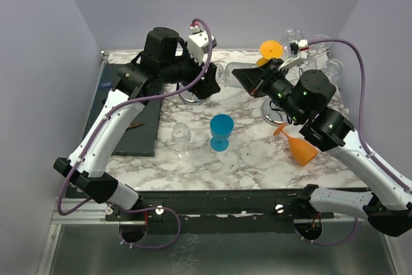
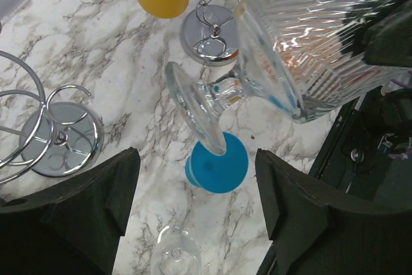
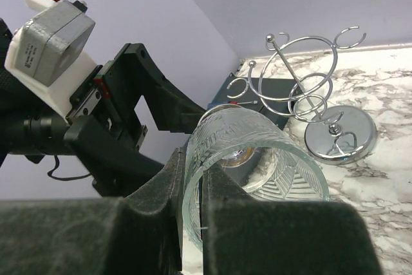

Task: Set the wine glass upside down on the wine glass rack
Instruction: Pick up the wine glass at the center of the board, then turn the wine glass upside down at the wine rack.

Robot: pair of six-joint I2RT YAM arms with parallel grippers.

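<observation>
We find the left gripper (image 2: 196,159) with its fingers spread wide, the foot of the wine glass (image 2: 309,37) ahead of the gap. The glass is transparent with a ribbed bowl, held horizontal above the marble table (image 2: 96,49). The right gripper (image 3: 193,204) clamps its rim.

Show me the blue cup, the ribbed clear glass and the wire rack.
blue cup (image 1: 221,128), top view, its bowl.
ribbed clear glass (image 3: 254,149), right wrist view, bowl wall.
wire rack (image 3: 341,134), right wrist view, round base.
</observation>
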